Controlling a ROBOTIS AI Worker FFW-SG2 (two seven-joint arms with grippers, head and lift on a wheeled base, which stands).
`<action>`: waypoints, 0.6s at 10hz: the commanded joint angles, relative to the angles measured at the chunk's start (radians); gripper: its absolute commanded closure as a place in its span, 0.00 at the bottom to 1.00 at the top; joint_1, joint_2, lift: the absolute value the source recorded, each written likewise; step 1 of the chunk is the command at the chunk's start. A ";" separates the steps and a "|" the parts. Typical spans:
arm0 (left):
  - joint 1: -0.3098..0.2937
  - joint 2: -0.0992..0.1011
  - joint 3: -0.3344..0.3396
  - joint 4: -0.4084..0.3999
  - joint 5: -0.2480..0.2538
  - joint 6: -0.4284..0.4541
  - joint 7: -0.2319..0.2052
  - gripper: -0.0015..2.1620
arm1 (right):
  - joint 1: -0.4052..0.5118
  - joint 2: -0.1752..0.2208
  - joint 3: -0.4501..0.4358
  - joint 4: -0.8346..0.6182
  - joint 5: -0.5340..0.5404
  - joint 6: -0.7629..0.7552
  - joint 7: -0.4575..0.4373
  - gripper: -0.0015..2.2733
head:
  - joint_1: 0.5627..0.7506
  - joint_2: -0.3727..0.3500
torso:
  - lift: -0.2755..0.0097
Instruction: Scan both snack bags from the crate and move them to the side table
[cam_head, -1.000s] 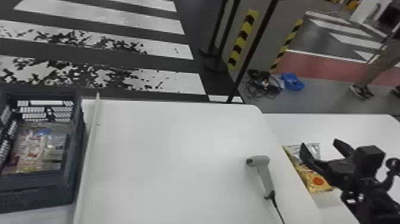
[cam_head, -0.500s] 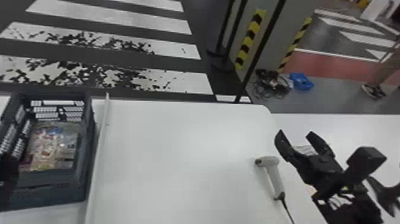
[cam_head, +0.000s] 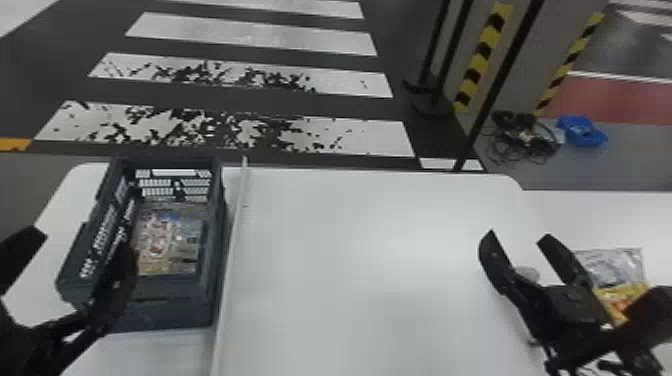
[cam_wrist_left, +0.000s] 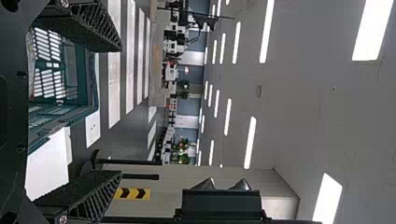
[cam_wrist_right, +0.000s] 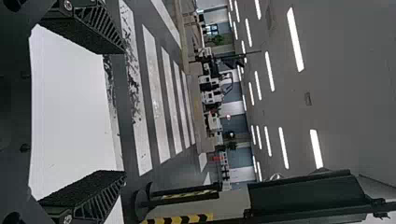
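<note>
Since the earlier frames, the head view has swung left, the right gripper (cam_head: 518, 239) has gone from over the snack bag on the side table to over the scanner, and the left gripper (cam_head: 82, 242) has come plainly into sight beside the crate (cam_head: 167, 305). The right gripper stands wide, its two fingers well apart with nothing between them, and behind it lies the scanner (cam_head: 526, 273), mostly hidden, on the main table (cam_head: 375, 280). The left gripper is wide and empty too; in the head view one of its fingers overlaps the left side of the crate, and I cannot tell whether it touches.

One snack bag (cam_head: 612, 270), silver and yellow, lies on the side table (cam_head: 600, 217), to the right of the main table and partly hidden by the right arm. More snack packaging (cam_head: 167, 245) lies flat at the bottom of the crate; I cannot tell how many bags that is. The crate sits at the left end of the main table, just beside a long pale strip (cam_head: 232, 260). On the floor beyond are a heap of cables (cam_head: 522, 137) and a blue tray (cam_head: 582, 132)
</note>
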 joint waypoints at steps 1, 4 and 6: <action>0.006 0.003 0.021 -0.059 0.016 0.123 0.002 0.03 | 0.026 0.001 0.021 0.003 0.009 -0.051 0.000 0.03 | 0.70 0.34 | 0.63; -0.058 -0.035 0.071 -0.158 0.028 0.518 0.046 0.03 | 0.053 -0.007 0.051 0.009 0.039 -0.131 0.000 0.03 | 0.70 0.37 | 0.63; -0.137 -0.056 0.111 -0.197 0.046 0.733 0.057 0.03 | 0.058 -0.024 0.062 0.007 0.040 -0.140 0.008 0.03 | 0.70 0.40 | 0.63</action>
